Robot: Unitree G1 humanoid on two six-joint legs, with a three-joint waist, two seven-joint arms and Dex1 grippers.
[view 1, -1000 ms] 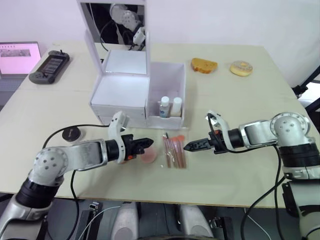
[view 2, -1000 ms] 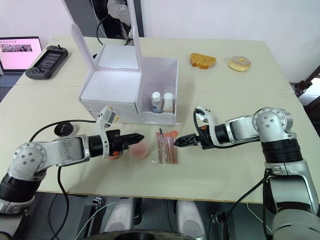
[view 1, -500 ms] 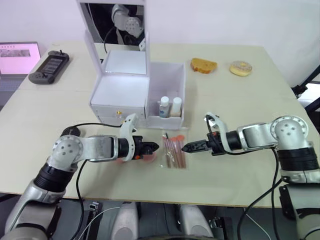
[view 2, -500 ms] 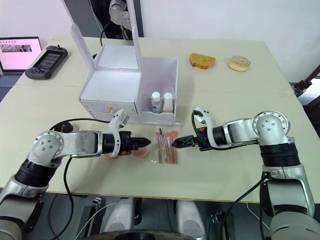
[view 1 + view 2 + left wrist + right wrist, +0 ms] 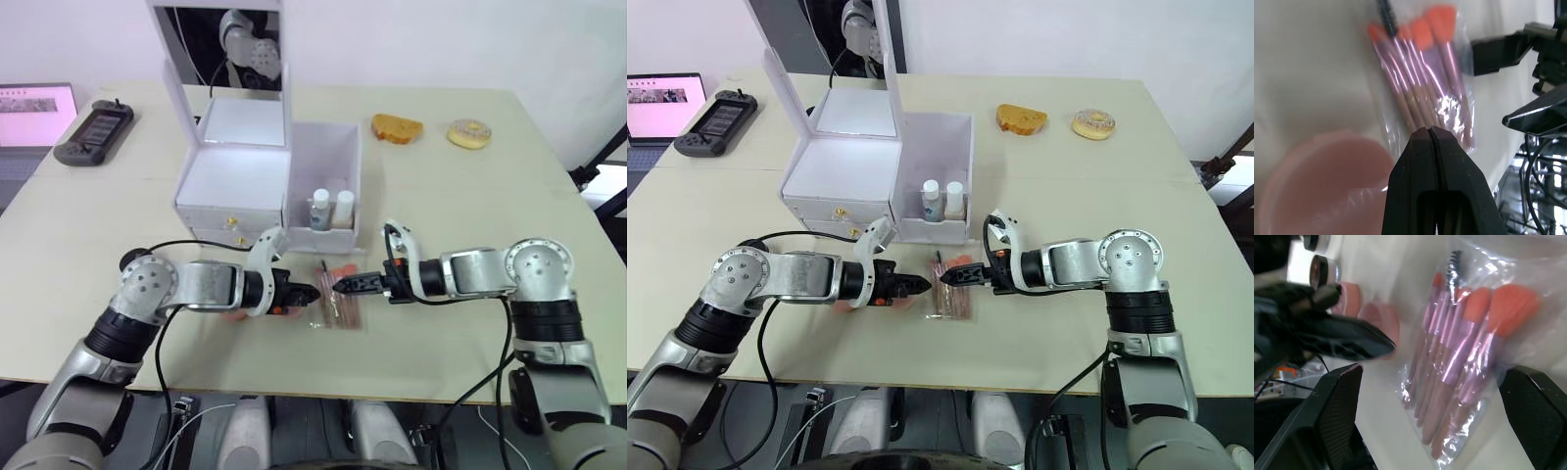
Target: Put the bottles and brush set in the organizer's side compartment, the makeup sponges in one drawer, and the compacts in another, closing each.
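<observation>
The brush set (image 5: 338, 294), a clear sleeve of pink-handled brushes, lies flat on the table in front of the white organizer (image 5: 235, 181). My left gripper (image 5: 312, 293) is shut, its tips at the sleeve's left edge, just past a pink makeup sponge (image 5: 1327, 181). My right gripper (image 5: 1432, 372) is open and straddles the brush-head end of the sleeve. Two sponges (image 5: 1382, 318) lie side by side under my left arm, with round dark compacts (image 5: 1320, 270) farther off past them. Both bottles (image 5: 331, 209) stand in the side compartment (image 5: 333, 157).
The mirror lid (image 5: 220, 39) stands upright and both front drawers (image 5: 230, 227) are shut. A handheld game console (image 5: 93, 127) and a laptop (image 5: 34, 103) sit at the far left. Bread (image 5: 397, 127) and a doughnut (image 5: 466, 133) lie at the far right.
Both grippers have closed in on the brush set: the left one slid right across the sponge to the sleeve's edge, the right one slid left to the brush heads.
</observation>
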